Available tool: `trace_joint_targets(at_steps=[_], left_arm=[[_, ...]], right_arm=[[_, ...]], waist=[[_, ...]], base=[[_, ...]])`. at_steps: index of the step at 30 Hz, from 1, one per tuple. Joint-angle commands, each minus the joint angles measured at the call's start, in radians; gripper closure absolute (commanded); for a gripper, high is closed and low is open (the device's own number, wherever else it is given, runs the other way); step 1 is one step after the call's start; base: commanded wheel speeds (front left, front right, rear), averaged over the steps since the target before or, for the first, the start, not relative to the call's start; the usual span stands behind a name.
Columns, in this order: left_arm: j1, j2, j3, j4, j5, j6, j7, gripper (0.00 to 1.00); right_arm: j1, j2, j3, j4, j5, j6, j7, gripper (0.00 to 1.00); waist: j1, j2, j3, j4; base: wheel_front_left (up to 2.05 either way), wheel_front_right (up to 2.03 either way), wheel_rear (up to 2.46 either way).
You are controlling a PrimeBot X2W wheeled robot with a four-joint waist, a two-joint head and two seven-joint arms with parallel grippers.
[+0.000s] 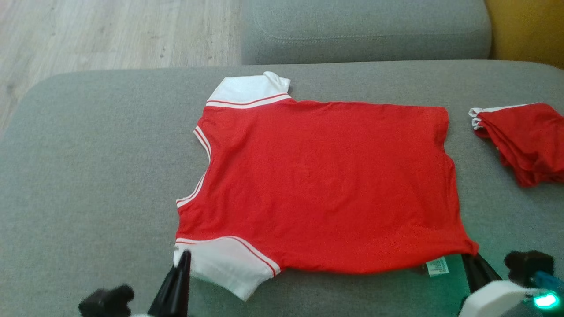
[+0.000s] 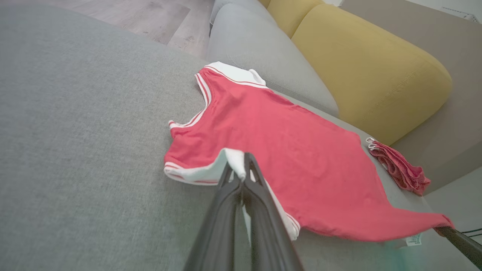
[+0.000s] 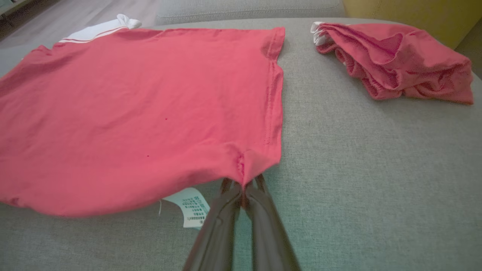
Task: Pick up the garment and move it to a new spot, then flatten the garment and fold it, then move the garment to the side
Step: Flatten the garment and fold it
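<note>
Two red items are lying on the grey sofa cushion point(image 1: 88, 176): the garment point(image 1: 321, 185) is sitting spread flat mid-cushion, and a folded red pile point(image 1: 524, 141) is sitting close by to its right, running off frame in the head view. Both grippers are clamping: left gripper point(image 2: 241, 165) is pinching the near white sleeve point(image 1: 224, 264), right gripper point(image 3: 244, 184) is pinching the near hem corner point(image 3: 256, 158). One care label point(image 3: 192, 207) is hanging out, print unreadable

The left end effector point(image 1: 184, 255) and right end effector point(image 1: 470, 259) each have long, slim, glossy black fingers. Beside the right arm's white wrist casing point(image 1: 498, 297) sit a black knob point(image 1: 528, 264) and a glowing green light point(image 1: 546, 301).
</note>
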Motion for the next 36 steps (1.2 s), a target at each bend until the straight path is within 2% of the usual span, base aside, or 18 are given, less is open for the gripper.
trace_joint_targets(at_steps=[1, 17, 23, 29, 30, 31, 32, 33, 34, 35, 36], left_arm=[[-0.075, 0.001, 0.032, -0.016, -0.006, -0.006, -0.009, 1.0], [-0.478, -0.186, 0.024, 0.332, 0.048, -0.115, -0.07, 1.0], [-0.622, -0.237, 0.036, 0.461, 0.099, -0.145, -0.126, 1.0], [-0.691, -0.255, 0.041, 0.546, 0.123, -0.17, -0.142, 1.0], [-0.696, -0.256, 0.045, 0.559, 0.125, -0.171, -0.145, 1.0], [-0.7, -0.258, 0.052, 0.569, 0.126, -0.17, -0.148, 1.0], [-0.703, -0.261, 0.062, 0.577, 0.127, -0.168, -0.151, 1.0], [-0.705, -0.263, 0.072, 0.582, 0.13, -0.168, -0.155, 0.78], [-0.706, -0.265, 0.083, 0.585, 0.133, -0.169, -0.158, 0.54], [-0.705, -0.267, 0.094, 0.587, 0.137, -0.17, -0.16, 0.16], [-0.701, -0.269, 0.105, 0.588, 0.14, -0.172, -0.161, 0.0]], right_arm=[[-0.055, -0.01, 0.024, -0.026, -0.006, -0.001, 0.003, 1.0], [-0.291, -0.01, -0.019, 0.122, -0.017, -0.001, 0.071, 1.0], [-0.383, -0.01, -0.036, 0.163, -0.018, -0.001, 0.049, 1.0], [-0.437, -0.01, -0.026, 0.182, -0.009, -0.001, 0.019, 1.0], [-0.446, -0.01, -0.022, 0.185, -0.008, -0.001, 0.011, 0.96], [-0.454, -0.01, -0.02, 0.188, -0.006, -0.001, 0.004, 0.8], [-0.462, -0.01, -0.018, 0.189, -0.002, -0.001, -0.007, 0.55], [-0.47, -0.01, -0.018, 0.188, -0.001, -0.001, -0.023, 0.0], [-0.476, -0.01, -0.018, 0.189, -0.001, -0.001, -0.037, 0.0], [-0.481, -0.01, -0.018, 0.189, 0.001, -0.001, -0.053, 0.0], [-0.485, -0.01, -0.019, 0.191, 0.002, -0.001, -0.068, 0.0]], waist=[[0.0, -0.0001, 0.004, 0.001], [0.0, -0.0001, 0.115, -0.015], [0.0, -0.0001, 0.182, -0.029], [0.0, -0.0001, 0.214, -0.046], [0.0, -0.0001, 0.217, -0.049], [0.0, -0.0001, 0.22, -0.051], [0.0, -0.0001, 0.222, -0.053], [0.0, -0.0001, 0.224, -0.054], [0.0, -0.0001, 0.226, -0.055], [0.0, -0.0001, 0.227, -0.056], [0.0, -0.0001, 0.228, -0.056]], base=[[0.0, 0.0, 0.0], [0.0, 0.0, 0.0], [0.0, 0.0, 0.0], [0.0, 0.0, 0.0], [0.0, 0.0, 0.0], [0.0, 0.0, 0.0], [0.0, 0.0, 0.0], [0.0, 0.0, 0.0], [0.0, 0.0, 0.0], [0.0, 0.0, 0.0], [0.0, 0.0, 0.0]])
